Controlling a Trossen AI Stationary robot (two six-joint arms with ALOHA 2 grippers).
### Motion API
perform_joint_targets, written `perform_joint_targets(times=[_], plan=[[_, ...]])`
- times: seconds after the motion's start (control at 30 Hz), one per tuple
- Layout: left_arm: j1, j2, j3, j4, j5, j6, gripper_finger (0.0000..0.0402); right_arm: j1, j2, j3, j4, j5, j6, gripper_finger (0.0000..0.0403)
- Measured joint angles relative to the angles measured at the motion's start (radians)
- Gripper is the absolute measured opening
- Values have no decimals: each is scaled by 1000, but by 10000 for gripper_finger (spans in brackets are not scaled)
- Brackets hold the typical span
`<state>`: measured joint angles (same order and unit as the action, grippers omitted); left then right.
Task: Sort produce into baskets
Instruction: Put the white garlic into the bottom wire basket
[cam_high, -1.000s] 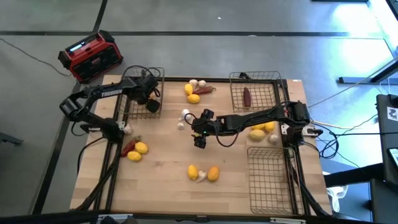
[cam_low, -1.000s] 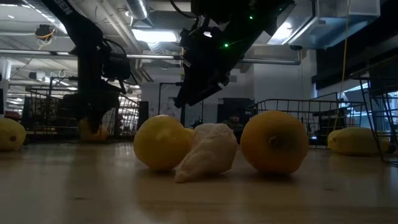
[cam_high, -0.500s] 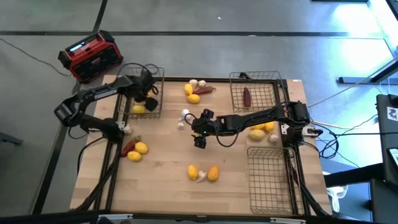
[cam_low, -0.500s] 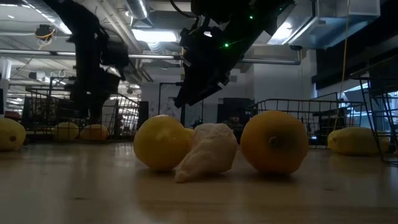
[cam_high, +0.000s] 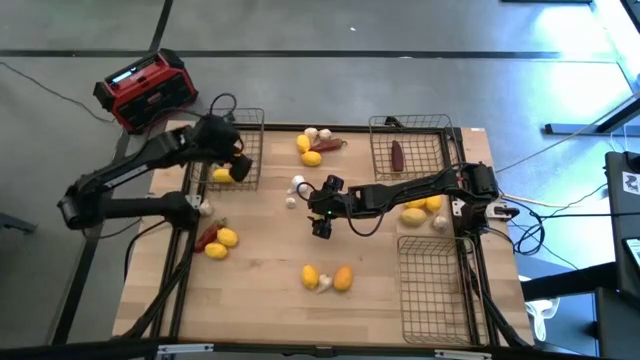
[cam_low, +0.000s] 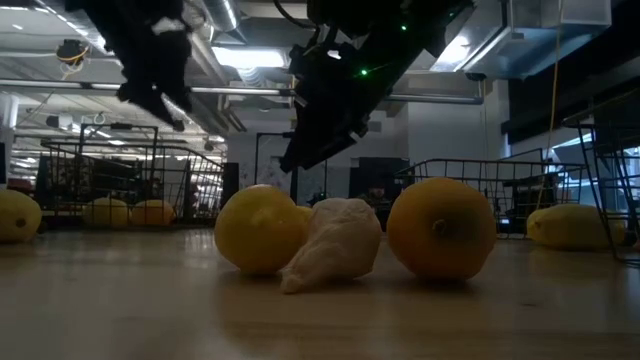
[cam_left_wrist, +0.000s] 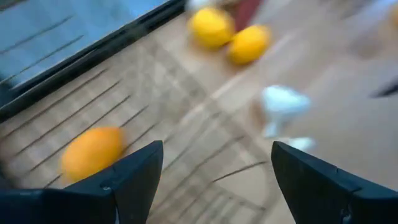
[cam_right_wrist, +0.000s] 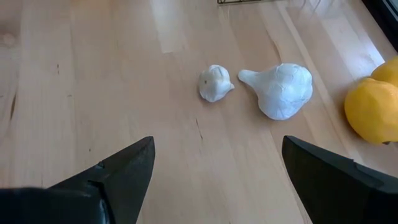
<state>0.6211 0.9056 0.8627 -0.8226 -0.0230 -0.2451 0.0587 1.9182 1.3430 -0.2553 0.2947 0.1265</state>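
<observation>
On the surface (cam_high: 270, 250): baskets hold two lemons (cam_high: 222, 174), one red piece (cam_high: 397, 156); most produce remains loose. Left fingers (cam_high: 232, 152) and right fingers (cam_high: 320, 226) spread wide, empty.

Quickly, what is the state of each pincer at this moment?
Left pincer: open, holding nothing, above the far-left basket.
Right pincer: open, holding nothing, above the table near two garlic bulbs.
</observation>
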Motion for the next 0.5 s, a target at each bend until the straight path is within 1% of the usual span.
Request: perform_joint_targets(times=[0.13,0.3,0.4,0.5], plan=[[-126,-33,0,68,39,-15,296,0,0,0,11,0,0,347],[-287,-12,-3,168,38,-31,296,0,0,0,22,0,0,347],[-377,27,-4,233,13,-36,296,0,0,0,21,0,0,347],[-458,83,-4,293,-38,-36,296,0,0,0,18,0,0,347]])
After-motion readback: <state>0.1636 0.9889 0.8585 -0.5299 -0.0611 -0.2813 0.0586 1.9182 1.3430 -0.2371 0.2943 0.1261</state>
